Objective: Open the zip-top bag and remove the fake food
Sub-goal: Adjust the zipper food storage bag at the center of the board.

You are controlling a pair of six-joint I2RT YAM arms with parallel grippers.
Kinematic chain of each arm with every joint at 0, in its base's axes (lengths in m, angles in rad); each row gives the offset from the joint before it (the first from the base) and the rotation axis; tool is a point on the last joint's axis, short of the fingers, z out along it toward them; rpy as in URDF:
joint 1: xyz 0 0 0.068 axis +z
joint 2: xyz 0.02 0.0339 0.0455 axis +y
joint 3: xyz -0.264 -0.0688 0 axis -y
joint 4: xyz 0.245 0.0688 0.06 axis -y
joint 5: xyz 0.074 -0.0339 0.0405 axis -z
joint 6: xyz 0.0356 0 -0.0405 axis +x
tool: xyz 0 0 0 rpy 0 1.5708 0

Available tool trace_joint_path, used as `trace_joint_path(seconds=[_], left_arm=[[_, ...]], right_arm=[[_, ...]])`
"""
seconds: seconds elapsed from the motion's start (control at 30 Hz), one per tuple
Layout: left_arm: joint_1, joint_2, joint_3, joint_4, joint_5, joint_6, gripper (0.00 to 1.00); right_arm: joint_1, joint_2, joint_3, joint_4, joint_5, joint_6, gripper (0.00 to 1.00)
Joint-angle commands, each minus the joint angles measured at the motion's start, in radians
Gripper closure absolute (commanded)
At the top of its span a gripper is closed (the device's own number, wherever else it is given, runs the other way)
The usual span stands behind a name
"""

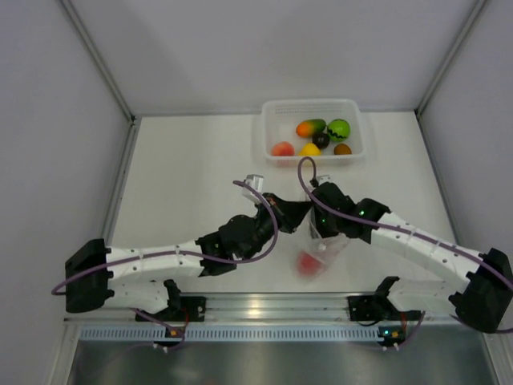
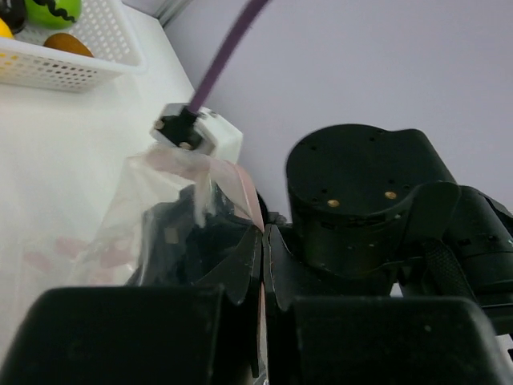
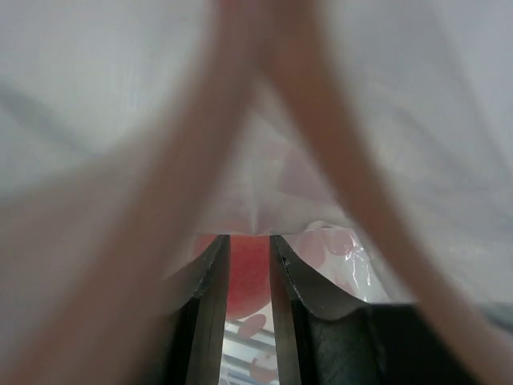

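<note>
The clear zip-top bag [image 1: 327,247] hangs off the table between my two grippers. My left gripper [image 1: 300,210] [image 2: 263,233] is shut on the bag's pink zip strip [image 2: 244,192] at its top edge. Held from above, my right gripper [image 1: 321,234] [image 3: 249,241] reaches down into the bag's mouth, its jaws a narrow gap apart with nothing between them. One pink-red piece of fake food [image 1: 308,263] [image 3: 248,281] lies at the bottom of the bag, beyond the right fingertips and not touched. The zip strip [image 3: 353,200] splits around the right wrist camera.
At the back of the table stands a white tray [image 1: 268,132] [image 2: 72,72] with several fake fruits, among them a mango [image 1: 310,127] and a green one [image 1: 339,129]. Grey walls close the sides, and a metal rail [image 1: 264,305] runs along the near edge.
</note>
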State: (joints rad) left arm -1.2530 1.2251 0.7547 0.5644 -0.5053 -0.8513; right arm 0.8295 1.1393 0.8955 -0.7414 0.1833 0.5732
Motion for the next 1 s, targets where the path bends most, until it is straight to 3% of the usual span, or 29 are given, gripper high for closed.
trace_joint_path(seconds=[0.0,0.07,0.4,0.73,0.97], left_arm=[[-0.002,0.025,0.052,0.092,0.062,0.026,1.00],[-0.006,0.019,0.048,0.095,0.054,0.029,1.00],[-0.052,-0.053,-0.055,0.092,-0.028,0.046,1.00],[-0.079,-0.053,-0.115,0.092,-0.094,0.069,1.00],[-0.068,-0.050,-0.092,0.091,-0.165,0.149,1.00]], right_arm=[[0.013,0.059,0.019,0.071,-0.012,0.002,0.73],[0.016,0.088,0.017,0.057,-0.001,0.002,0.73],[0.046,0.037,-0.044,0.039,-0.232,-0.045,0.70],[0.068,-0.001,-0.035,-0.102,-0.260,-0.090,0.62],[0.071,0.031,-0.044,-0.065,-0.335,-0.104,0.58]])
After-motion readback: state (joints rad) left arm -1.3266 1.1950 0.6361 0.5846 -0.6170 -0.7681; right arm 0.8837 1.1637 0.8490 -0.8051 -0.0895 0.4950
